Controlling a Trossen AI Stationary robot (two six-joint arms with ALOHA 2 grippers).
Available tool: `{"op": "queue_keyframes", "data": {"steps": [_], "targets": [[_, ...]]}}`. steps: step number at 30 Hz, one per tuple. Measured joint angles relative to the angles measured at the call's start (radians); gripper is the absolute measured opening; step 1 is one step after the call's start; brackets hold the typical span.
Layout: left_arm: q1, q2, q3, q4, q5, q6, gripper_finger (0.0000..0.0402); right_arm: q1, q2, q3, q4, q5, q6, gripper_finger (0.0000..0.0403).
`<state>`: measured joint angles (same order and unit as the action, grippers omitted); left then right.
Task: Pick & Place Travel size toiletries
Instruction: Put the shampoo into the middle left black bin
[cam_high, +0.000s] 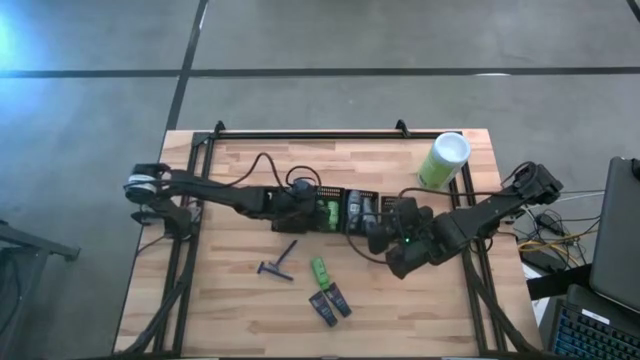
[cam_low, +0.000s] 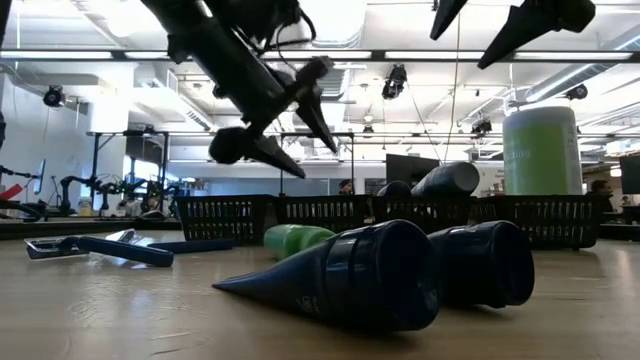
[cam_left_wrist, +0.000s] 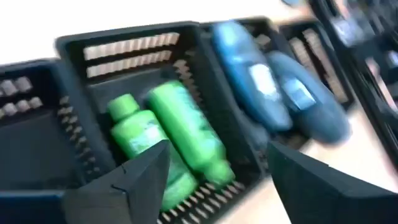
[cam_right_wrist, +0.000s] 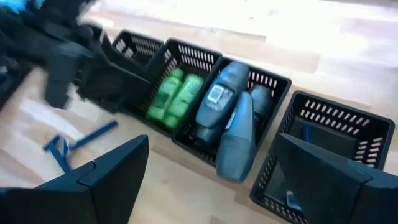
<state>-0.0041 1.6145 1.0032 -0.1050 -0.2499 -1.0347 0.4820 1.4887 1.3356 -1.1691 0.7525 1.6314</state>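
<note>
Even overhead light; bluish glare on floor (cam_high: 20, 45) at upper-left corner. Low view: ceiling lights blown out, near navy tubes (cam_low: 400, 275) soft. Both wrist views motion-blurred; table (cam_right_wrist: 261, 25) washed out white.

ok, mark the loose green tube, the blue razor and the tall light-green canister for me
small bright green tube (cam_high: 319, 268), high view, mid-body, loose on the wood.
thin blue long-handled razor (cam_high: 279, 262), high view, on the handle.
tall light-green canister with white lid (cam_low: 542, 150), low view, on its side wall.
</note>
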Motion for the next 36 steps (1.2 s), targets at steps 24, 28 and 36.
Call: {"op": "queue_keyframes", "data": {"steps": [24,28,36], "targets": [[-0.274,0.101,0.126,-0.178,0.333,1.507,0.0275,0.011,0.001,-0.017,-0.002,-0.106,-0.058,0.0344],[-0.258,0.167,0.168,-0.194,0.374,1.579,0.0273,0.011,0.0,-0.018,-0.002,-0.106,-0.034,0.0349],[-0.227,0.295,0.256,-0.252,0.411,1.659,0.0273,0.02,-0.008,-0.018,-0.002,-0.107,-0.014,0.0335]]}}
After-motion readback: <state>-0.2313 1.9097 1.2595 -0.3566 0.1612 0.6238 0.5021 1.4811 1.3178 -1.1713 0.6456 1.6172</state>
